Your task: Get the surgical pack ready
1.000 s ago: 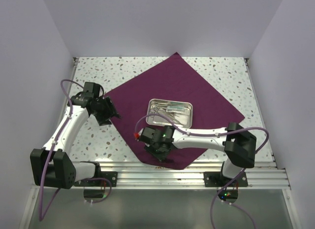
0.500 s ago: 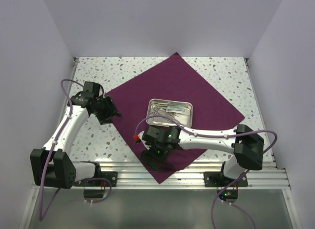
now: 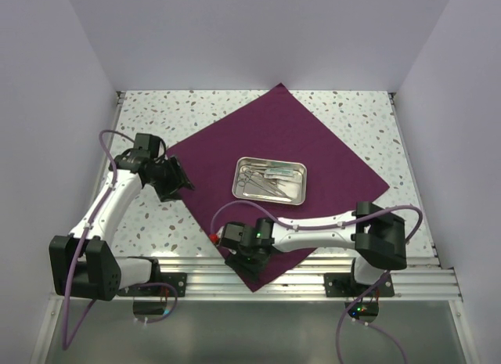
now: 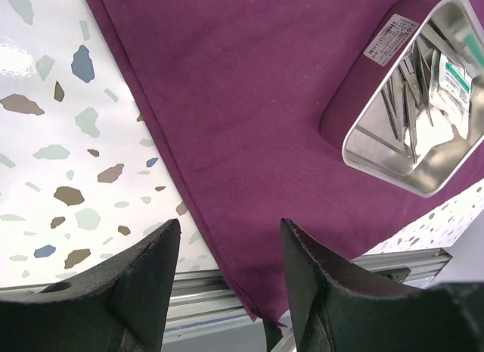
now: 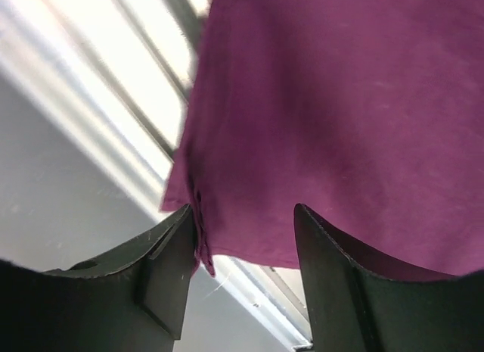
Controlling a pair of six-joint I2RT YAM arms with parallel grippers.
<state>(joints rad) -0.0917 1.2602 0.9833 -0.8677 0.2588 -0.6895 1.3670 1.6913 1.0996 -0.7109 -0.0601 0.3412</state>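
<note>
At near rail (image 3: 313,283) — surgical pack (image 3: 282,137) corner drawn out | right end effector (image 5: 242,212) apart

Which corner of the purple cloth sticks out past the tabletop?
The corner nearest the arm bases: there the purple cloth overhangs the metal rail, beneath the right gripper. The other three lie on the tabletop.

The middle of the surgical pack (image 3: 274,133) is occupied by a steel tray (image 3: 304,185), and its near corner is crossed low by the right arm (image 3: 313,227). The left edge is blocked by the left arm (image 3: 113,203), and the table (image 3: 149,113) is closed in by walls (image 3: 47,106) on three sides. Free passage is left over the flat far half of the pack and over the table strips beside it.
</note>
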